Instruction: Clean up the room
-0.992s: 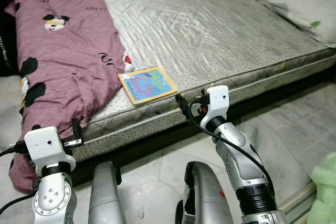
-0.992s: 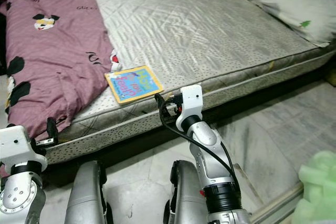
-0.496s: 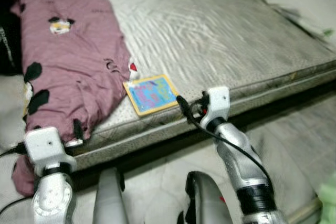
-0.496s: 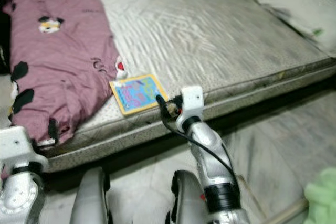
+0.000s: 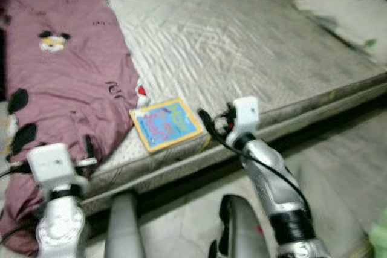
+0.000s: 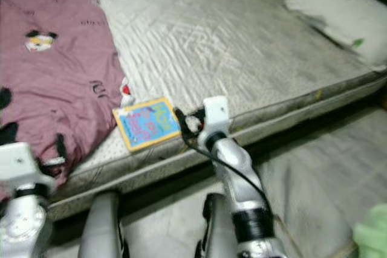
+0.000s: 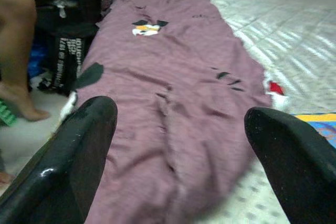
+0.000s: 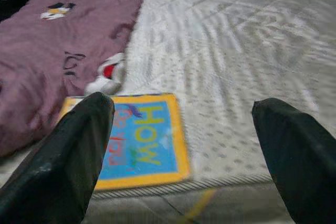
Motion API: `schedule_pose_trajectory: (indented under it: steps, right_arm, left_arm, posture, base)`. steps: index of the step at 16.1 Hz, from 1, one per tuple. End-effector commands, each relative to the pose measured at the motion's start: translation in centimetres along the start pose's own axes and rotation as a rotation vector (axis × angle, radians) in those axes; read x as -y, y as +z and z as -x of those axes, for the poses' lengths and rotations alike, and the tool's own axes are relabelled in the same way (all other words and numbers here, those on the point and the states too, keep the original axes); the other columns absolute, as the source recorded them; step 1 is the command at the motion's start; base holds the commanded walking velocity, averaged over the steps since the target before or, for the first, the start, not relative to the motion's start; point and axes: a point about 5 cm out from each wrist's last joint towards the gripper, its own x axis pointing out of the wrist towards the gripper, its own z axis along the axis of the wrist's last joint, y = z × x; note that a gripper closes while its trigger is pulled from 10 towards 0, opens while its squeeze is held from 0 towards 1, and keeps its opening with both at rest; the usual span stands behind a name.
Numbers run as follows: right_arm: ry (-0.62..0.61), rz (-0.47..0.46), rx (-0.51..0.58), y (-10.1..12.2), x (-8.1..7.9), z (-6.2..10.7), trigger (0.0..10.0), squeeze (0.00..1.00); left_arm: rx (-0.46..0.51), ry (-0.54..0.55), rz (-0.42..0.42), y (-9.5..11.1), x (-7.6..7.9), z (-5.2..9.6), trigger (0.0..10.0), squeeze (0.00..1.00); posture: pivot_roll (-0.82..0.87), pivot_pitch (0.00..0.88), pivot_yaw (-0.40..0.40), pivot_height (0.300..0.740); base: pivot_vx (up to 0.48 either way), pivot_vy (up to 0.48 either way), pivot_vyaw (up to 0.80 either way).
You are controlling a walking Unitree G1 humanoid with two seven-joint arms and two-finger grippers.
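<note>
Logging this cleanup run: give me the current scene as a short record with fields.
surface: bare mattress
book: blue book with yellow border, flat near the mattress's front edge
blanket: purple blanket along the robot's left side, beside the book
pillow: white pillow at the far right corner
right gripper: open, facing the book
left gripper: open, facing the blanket
person: bare leg beside the bed
</note>
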Motion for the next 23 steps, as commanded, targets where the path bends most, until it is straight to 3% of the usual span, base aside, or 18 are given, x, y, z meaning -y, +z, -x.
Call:
schedule_pose_trajectory:
  steps: [1,4,7,8,10,11,14,18,21,23]
  right_arm:
    - [-0.011,-0.008,0.0,0.0,0.3,0.2,10.0,0.0]
    - [-0.049,-0.035,-0.013,0.0,1.1,0.4,10.0,0.0]
    - [-0.11,-0.088,0.002,0.9,2.8,0.9,10.0,0.0]
    - [-0.109,-0.082,0.003,1.5,3.7,1.5,10.0,0.0]
    - [-0.061,0.035,-0.028,2.1,5.1,2.6,10.0,0.0]
    - [-0.06,0.047,-0.036,2.0,5.4,2.8,10.0,0.0]
    - [-0.128,0.124,-0.043,3.1,7.7,4.7,10.0,0.0]
    - [-0.154,0.152,-0.073,2.6,8.4,6.8,10.0,0.0]
    - [-0.162,0.166,-0.069,2.9,8.6,6.8,10.0,0.0]
    - [-0.171,0.177,-0.076,2.8,8.9,7.0,10.0,0.0]
  left_arm:
    - [-0.018,0.028,-0.02,-0.3,-0.5,0.1,10.0,0.0]
    - [-0.024,0.1,-0.018,-0.2,-1.5,-0.7,10.0,0.0]
    - [-0.03,0.147,0.049,-0.2,-1.8,-2.1,10.0,0.0]
    - [-0.051,0.165,0.084,-0.1,-0.9,-2.4,10.0,0.0]
    - [-0.071,0.101,0.17,-0.1,1.4,-3.6,10.0,0.0]
    - [-0.082,0.09,0.179,-0.4,1.7,-3.8,10.0,0.0]
    - [-0.142,-0.002,0.231,-1.0,4.1,-6.1,10.0,0.0]
    - [-0.162,-0.126,0.265,-0.5,7.0,-8.1,10.0,0.0]
    - [-0.187,-0.118,0.316,-1.0,7.9,-8.0,10.0,0.0]
    - [-0.177,-0.042,0.399,-1.6,7.2,-7.8,10.0,0.0]
  posture:
    - [0.02,0.061,-0.077,0.565]
    - [0.02,0.06,-0.079,0.565]
    - [-0.01,0.065,-0.084,0.556]
    - [-0.01,0.076,-0.116,0.541]
    - [-0.04,0.102,-0.163,0.541]
    - [-0.06,0.099,-0.165,0.541]
    - [-0.13,0.12,-0.155,0.541]
    - [-0.19,0.139,-0.143,0.541]
    - [-0.2,0.142,-0.137,0.541]
    - [-0.2,0.149,-0.137,0.541]
  base:
    - [0.0,0.0,0.0]
    - [0.0,0.0,0.0]
    - [0.0,0.0,0.0]
    - [0.0,0.0,0.0]
    - [0.0,0.0,0.0]
    - [0.0,0.0,0.0]
    - [0.0,0.0,0.0]
    - [0.0,0.0,0.0]
    - [0.0,0.0,0.0]
    - [0.0,0.0,0.0]
